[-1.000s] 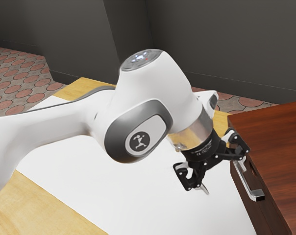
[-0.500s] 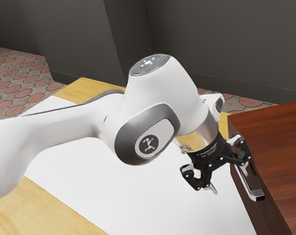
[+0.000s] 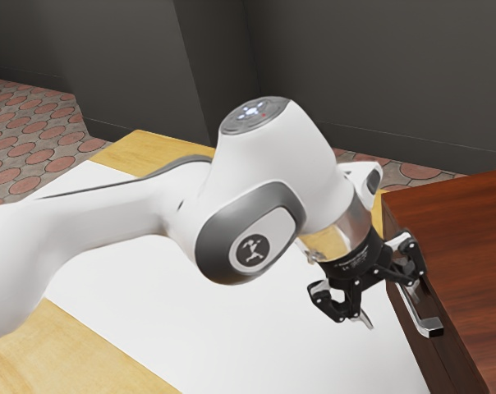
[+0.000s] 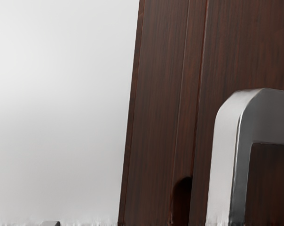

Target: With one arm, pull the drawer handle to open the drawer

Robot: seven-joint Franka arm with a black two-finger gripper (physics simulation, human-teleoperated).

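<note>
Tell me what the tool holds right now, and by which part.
Nothing. The tool stands open next to the drawer handle, with no two-sided grip on it.

No readable words — a round emblem point(image 3: 250, 247) on the grey joint cap point(image 3: 274, 207); print on the wrist collar point(image 3: 351, 259) too small.

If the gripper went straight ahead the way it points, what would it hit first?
Most likely the silver handle on the dark wooden drawer front; the gripper is close, though depth is unclear.
</note>
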